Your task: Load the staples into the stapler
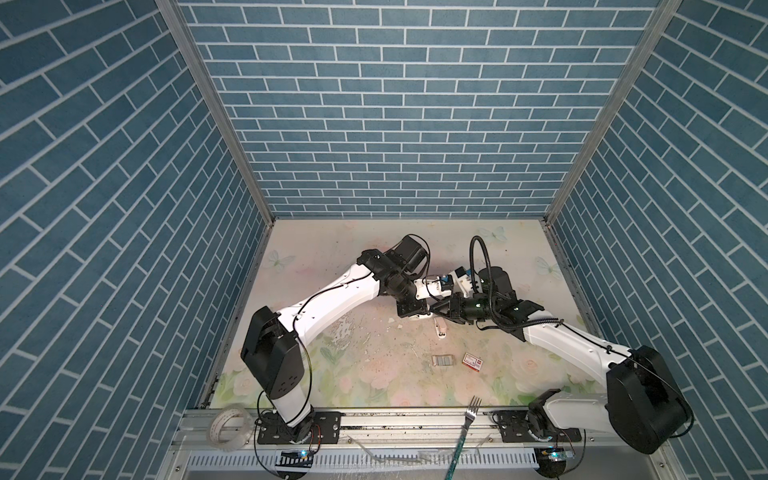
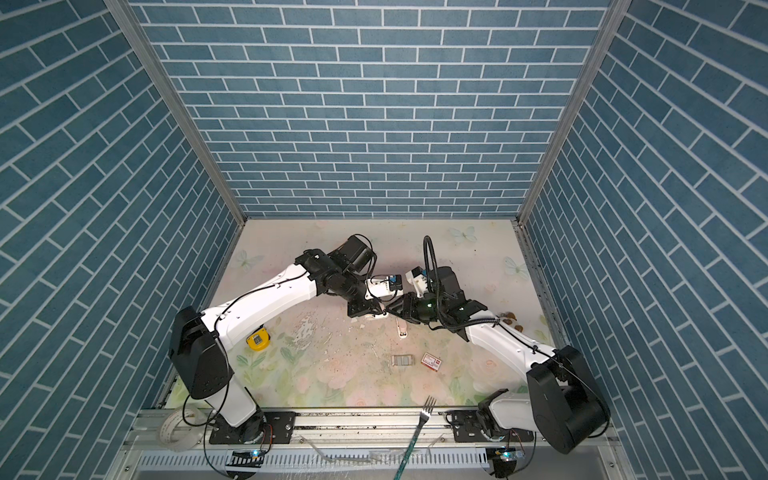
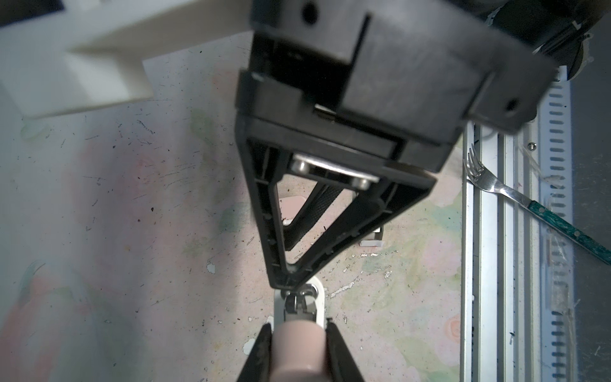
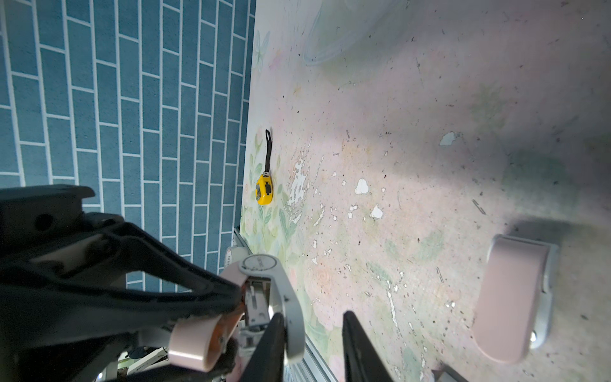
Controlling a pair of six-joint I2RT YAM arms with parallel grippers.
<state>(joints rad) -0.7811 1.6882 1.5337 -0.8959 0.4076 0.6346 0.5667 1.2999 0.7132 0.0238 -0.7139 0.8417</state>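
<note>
The stapler, with a pink top and a white base, is held above the table by my left gripper, which is shut on its pink top. It is swung open, and its grey-white base arm and metal magazine show. My right gripper meets it tip to tip; the jaws stand apart, one finger against the base arm. In both top views the two grippers touch mid-table. The staples lie in their pale tray nearer the front, next to the white-and-red box.
A second pink-and-grey piece lies on the mat just in front of the grippers. A yellow tape measure sits by the left wall. A fork and a tape roll rest on the front rail.
</note>
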